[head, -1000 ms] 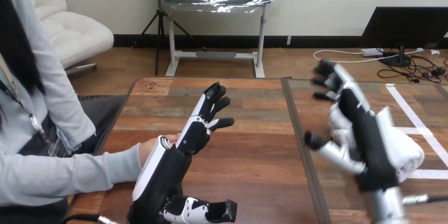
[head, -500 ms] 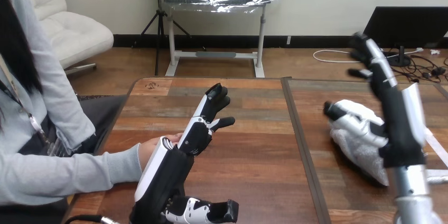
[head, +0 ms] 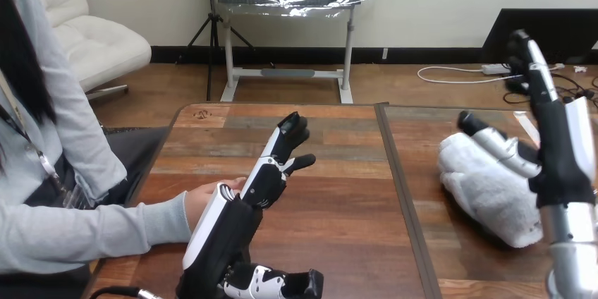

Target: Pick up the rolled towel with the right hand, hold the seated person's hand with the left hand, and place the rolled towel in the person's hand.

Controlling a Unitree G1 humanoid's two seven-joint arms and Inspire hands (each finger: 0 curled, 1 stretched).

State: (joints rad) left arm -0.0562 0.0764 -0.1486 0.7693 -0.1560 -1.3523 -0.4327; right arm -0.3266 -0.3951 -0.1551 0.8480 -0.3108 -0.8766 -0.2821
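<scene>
- Fingers [head: 534, 66] of the right hand [head: 564, 151] are held straight and close together, pointed up and far, over the right side of the bench [head: 338, 207]; nothing is gripped by them.
- Its thumb is stretched leftward across the far end of the rolled towel [head: 486, 193]; whether the two touch cannot be told.
- The rolled towel is laid on the bench at the right, just left of the right hand's palm.
- The left hand [head: 264, 182] is set on edge at the near left, its fingers [head: 285, 137] straight and pointed far, one splayed rightward, the thumb spread wide at the near edge.
- The person's hand [head: 211, 197] is seen just left of the left hand, partly hidden by it; contact cannot be told.
- Counted: one rolled towel, two robot hands, one person's hand.
</scene>
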